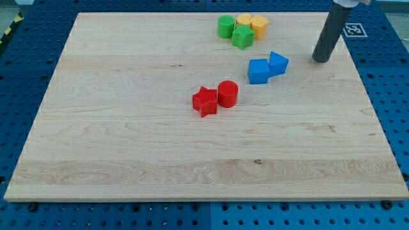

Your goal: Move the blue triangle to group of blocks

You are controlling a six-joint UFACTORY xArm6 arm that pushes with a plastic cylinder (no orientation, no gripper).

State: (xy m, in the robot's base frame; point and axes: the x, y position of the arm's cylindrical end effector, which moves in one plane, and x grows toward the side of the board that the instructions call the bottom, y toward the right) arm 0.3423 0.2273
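Observation:
The blue triangle (278,63) lies right of the board's middle, near the view's top, touching a blue cube (258,71) on its left. A group of blocks sits at the view's top: a green cylinder (226,27), a green star (242,38), a yellow star-like block (243,21) and a yellow cylinder (259,26). My tip (320,60) rests on the board to the right of the blue triangle, a short gap away, not touching it.
A red star (205,101) and a red cylinder (227,94) touch each other near the board's middle. The wooden board (128,160) lies on a blue perforated table (390,76). A marker tag (352,29) sits beyond the board's right edge.

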